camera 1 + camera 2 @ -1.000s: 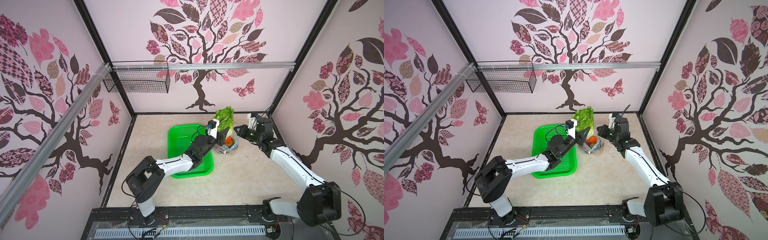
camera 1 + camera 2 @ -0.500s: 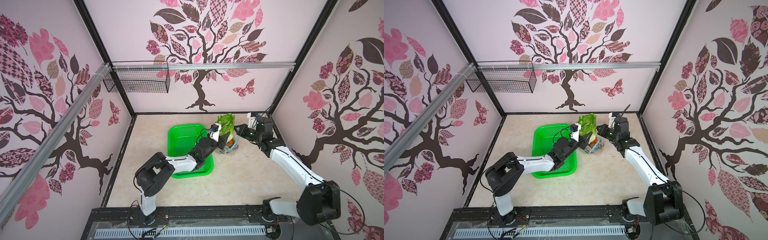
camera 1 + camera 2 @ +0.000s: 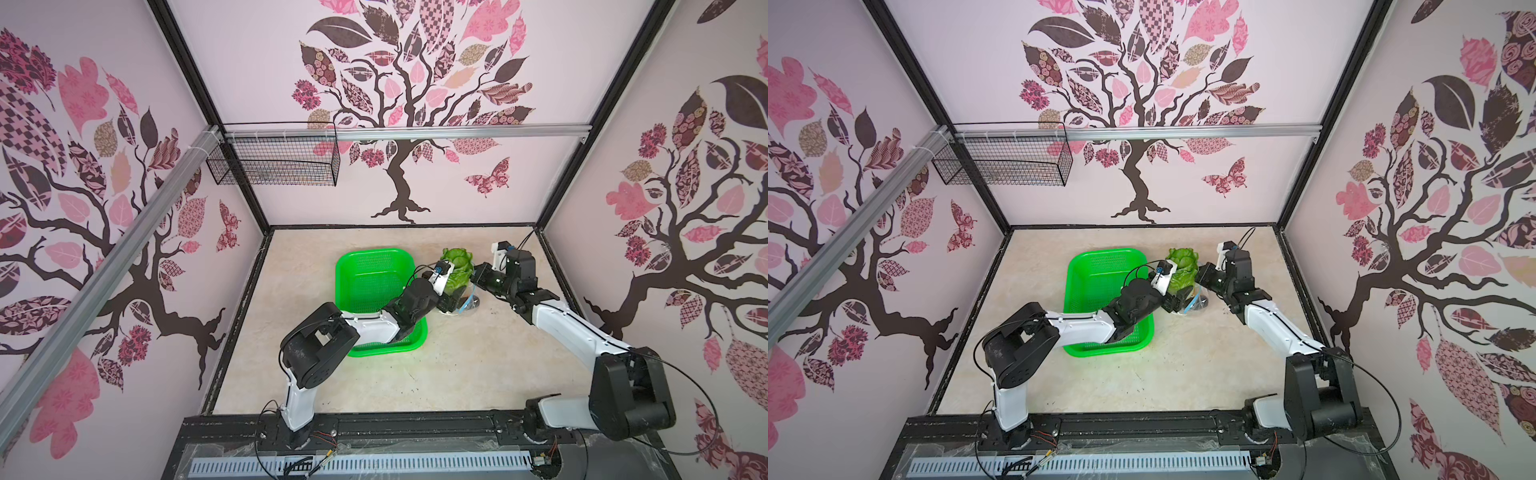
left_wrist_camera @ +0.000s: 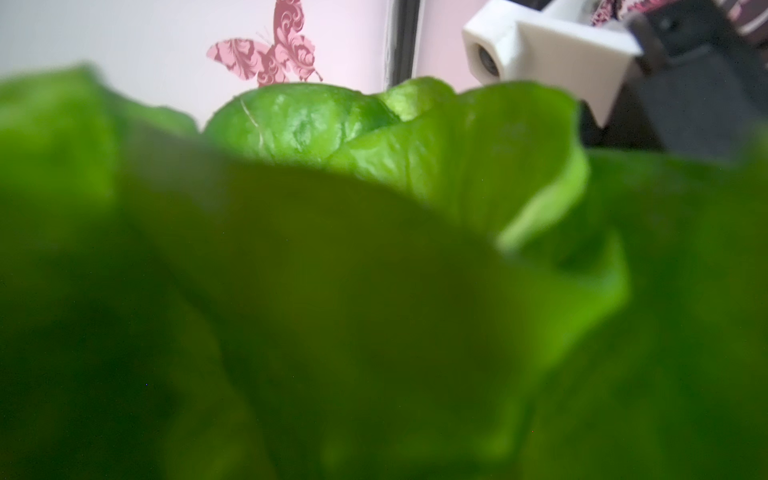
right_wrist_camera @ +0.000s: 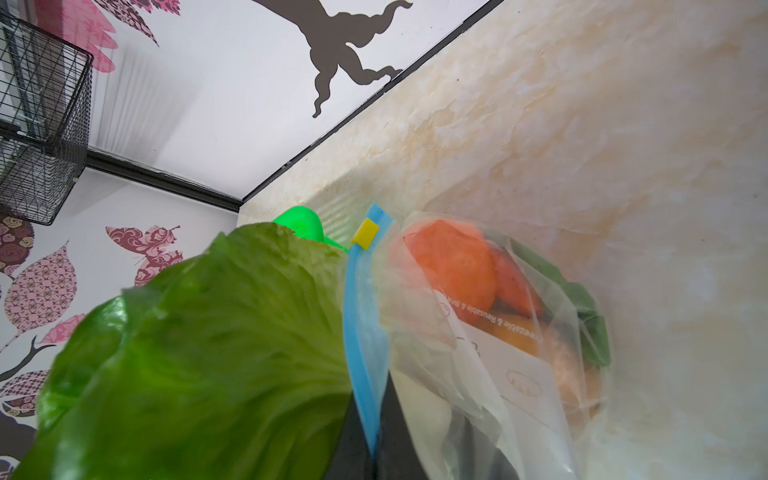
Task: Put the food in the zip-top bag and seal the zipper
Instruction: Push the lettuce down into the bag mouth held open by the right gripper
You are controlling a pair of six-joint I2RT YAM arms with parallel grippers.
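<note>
Two grippers meet at the bag [image 5: 498,374]. The right gripper [image 5: 372,453] is clenched on the blue zipper strip [image 5: 363,332], holding the mouth up. Whether the left gripper [image 3: 449,301] is released or grasping I cannot tell.

The cabbage [image 5: 208,353] stands in the mouth, mostly sticking out, above orange pieces [image 5: 453,270] inside. The film looks thin, slippery and floppy, so the strip is the firmest hold. The cabbage seems light but bulky and springy, and it blocks the zipper's path from the yellow tab [image 5: 365,240]. A green basket [image 3: 374,274] sits just beside on the tabletop [image 3: 457,365].
</note>
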